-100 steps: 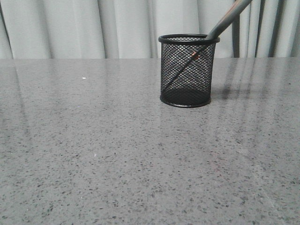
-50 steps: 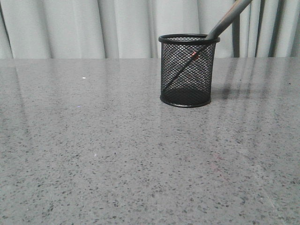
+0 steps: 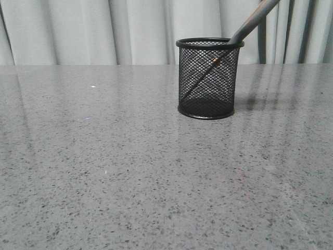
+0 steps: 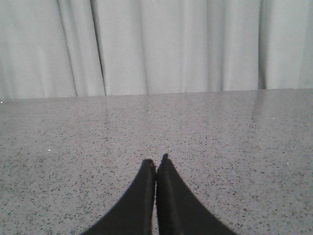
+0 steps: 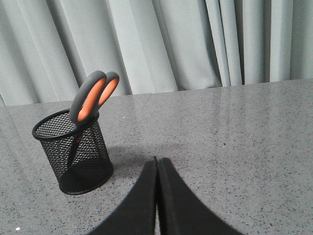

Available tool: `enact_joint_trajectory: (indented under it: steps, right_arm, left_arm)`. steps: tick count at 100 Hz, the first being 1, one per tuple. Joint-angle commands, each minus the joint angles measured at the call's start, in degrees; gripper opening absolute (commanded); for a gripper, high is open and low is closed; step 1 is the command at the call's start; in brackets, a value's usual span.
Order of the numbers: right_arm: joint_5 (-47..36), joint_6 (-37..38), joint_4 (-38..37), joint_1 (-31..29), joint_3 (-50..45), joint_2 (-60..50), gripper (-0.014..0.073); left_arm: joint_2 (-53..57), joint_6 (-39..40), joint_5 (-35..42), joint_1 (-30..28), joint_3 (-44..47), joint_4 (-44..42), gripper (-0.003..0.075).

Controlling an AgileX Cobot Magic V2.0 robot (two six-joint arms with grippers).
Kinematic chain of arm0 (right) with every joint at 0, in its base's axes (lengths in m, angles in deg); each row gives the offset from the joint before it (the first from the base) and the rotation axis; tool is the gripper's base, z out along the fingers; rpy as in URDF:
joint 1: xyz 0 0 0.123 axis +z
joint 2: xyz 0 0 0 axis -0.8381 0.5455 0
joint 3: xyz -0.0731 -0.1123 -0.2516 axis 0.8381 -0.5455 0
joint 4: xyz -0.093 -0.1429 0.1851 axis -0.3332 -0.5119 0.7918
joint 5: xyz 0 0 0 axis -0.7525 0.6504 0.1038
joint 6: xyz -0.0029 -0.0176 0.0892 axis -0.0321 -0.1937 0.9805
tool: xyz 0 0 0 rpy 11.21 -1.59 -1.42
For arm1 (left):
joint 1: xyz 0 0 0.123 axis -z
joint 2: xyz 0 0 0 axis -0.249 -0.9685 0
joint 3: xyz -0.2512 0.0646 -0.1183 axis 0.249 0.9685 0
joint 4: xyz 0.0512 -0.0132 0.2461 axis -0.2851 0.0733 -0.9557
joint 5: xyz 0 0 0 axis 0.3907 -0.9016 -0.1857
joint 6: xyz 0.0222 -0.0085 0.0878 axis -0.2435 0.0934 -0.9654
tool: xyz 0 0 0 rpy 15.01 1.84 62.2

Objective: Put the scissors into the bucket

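The bucket (image 3: 208,78), a black wire-mesh cup, stands upright on the grey speckled table. The scissors (image 3: 250,23) stand inside it, blades down, grey handles leaning out over the rim to the right. In the right wrist view the bucket (image 5: 73,156) shows with the scissors' grey-and-orange handles (image 5: 93,98) sticking up out of it. My right gripper (image 5: 156,160) is shut and empty, apart from the bucket, low over the table. My left gripper (image 4: 156,160) is shut and empty over bare table. Neither gripper shows in the front view.
Pale grey curtains (image 3: 104,31) hang behind the table's far edge. The grey speckled tabletop (image 3: 130,172) stretches in front of and to both sides of the bucket.
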Motion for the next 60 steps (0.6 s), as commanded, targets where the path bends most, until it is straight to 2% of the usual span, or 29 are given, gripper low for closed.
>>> enact_joint_trajectory:
  steps: [1,13,23,27,40,60]
  right_arm:
    - [-3.8,-0.6,0.6,-0.2,1.4,0.4,-0.0054]
    - [-3.8,-0.6,0.6,-0.2,1.3,0.4,-0.0054]
    - [-5.5,-0.3,-2.7,-0.2,0.4,0.4,-0.0054]
    - [-7.0,2.0,-6.4,-0.2,-0.4,0.4,-0.0054]
    - [-12.5,15.8,-22.9,-0.2,-4.3,0.4,-0.0054]
    - [-13.6,17.3,-28.8,-0.2,-10.7,-3.6,-0.0054]
  left_arm:
    - [1.5,0.5,4.1,-0.1,1.7,0.7,-0.0021]
    - [1.5,0.5,4.1,-0.1,1.7,0.7,-0.0021]
    - [1.5,0.5,4.1,-0.1,1.7,0.7,-0.0021]
    - [1.5,0.5,4.1,-0.1,1.7,0.7,-0.0021]
    - [1.5,0.5,4.1,-0.1,1.7,0.7,-0.0021]
    - [1.5,0.5,4.1,-0.1,1.7,0.7,-0.0021]
